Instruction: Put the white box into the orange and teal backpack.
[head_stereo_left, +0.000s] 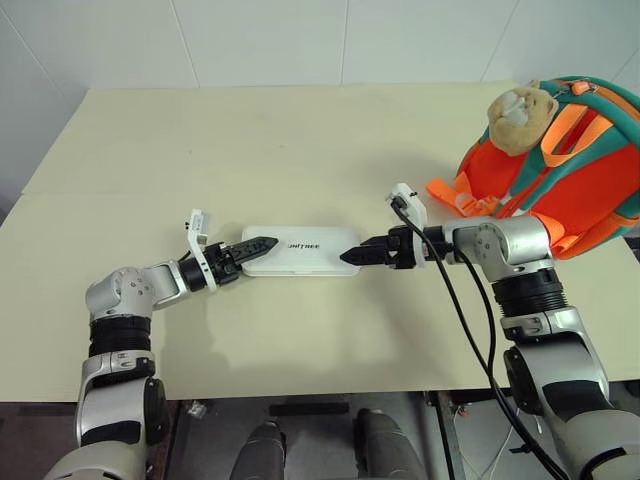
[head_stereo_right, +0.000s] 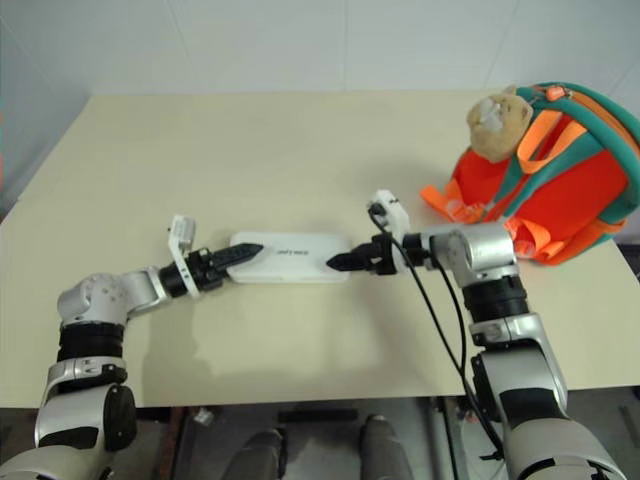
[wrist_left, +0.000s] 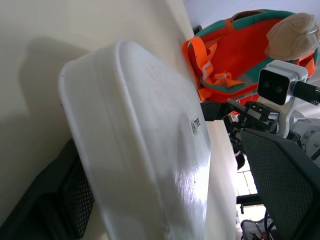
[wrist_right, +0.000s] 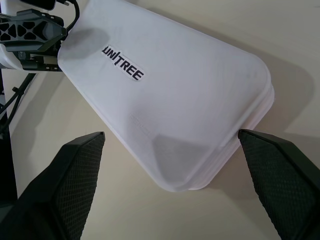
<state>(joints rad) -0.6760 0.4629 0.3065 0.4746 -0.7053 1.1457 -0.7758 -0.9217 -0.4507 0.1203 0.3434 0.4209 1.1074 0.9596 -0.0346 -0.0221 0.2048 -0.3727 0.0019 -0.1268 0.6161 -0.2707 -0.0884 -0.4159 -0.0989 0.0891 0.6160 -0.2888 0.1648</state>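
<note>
Two wide-open grippers, left gripper (head_stereo_left: 258, 245) and right gripper (head_stereo_left: 352, 256), holding nothing, sit at the white box (head_stereo_left: 300, 250) ends so we can lift it toward the orange and teal backpack (head_stereo_left: 560, 170).

This is looking like a lab or test room. A bare cream tabletop (head_stereo_left: 300, 140) is sitting against plain white wall panels (head_stereo_left: 300, 40) (loose cables (head_stereo_left: 470, 330) are hanging off the front edge).

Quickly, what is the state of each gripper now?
Left gripper: open, its fingers astride one end of the white box.
Right gripper: open, astride the other end, not clamped.
</note>
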